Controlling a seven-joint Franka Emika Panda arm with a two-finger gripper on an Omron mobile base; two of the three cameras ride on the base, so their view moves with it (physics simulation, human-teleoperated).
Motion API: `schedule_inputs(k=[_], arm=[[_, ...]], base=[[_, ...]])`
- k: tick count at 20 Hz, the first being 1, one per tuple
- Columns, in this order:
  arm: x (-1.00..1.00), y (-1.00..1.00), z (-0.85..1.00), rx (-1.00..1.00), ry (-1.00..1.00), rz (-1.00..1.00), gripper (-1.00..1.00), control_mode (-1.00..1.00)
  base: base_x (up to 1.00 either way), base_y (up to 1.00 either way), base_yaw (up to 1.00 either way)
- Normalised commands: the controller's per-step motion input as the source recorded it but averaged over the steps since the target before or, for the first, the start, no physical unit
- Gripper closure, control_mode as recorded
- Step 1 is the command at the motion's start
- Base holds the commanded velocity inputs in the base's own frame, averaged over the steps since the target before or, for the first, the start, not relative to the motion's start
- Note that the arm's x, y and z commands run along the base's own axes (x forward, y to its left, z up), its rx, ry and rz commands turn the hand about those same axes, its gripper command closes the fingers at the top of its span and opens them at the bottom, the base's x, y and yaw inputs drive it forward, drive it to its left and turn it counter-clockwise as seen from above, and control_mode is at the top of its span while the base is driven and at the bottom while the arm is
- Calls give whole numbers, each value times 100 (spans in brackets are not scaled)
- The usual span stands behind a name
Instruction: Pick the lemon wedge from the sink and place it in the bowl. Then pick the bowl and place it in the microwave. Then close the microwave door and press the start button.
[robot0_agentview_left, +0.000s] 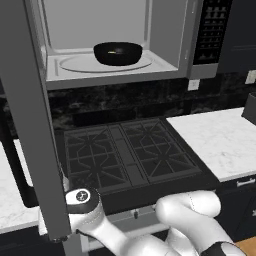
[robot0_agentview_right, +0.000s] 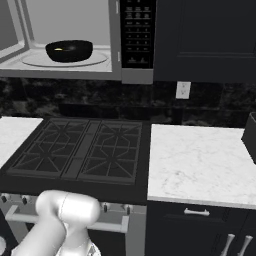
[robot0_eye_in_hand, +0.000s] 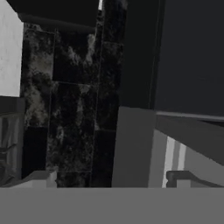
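Two base views of the bowl (robot0_agentview_left: 118, 53) on the microwave (robot0_agentview_left: 170, 45) turntable, door edge up close from the hand, jaws apart.

The microwave door (robot0_agentview_left: 30, 100) hides the end effector; lemon wedge (robot0_agentview_left: 115, 50) barely discernible.

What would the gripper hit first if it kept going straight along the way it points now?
Probably the open microwave door: in the hand view its grey edge stands right ahead and close, with the dark backsplash further behind it. Depth is hard to judge, so treat that as likely, not certain.
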Motion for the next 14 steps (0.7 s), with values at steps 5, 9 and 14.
schedule_inputs(k=[5,9,14], arm=[[0,74,0,-18,0,-9,-100,-100],[0,73,0,-10,-7,-14,-100,-100],[0,68,0,-3,-15,-14,-100,-100]], base=[[0,0,0],[0,0,0],[0,0,0]])
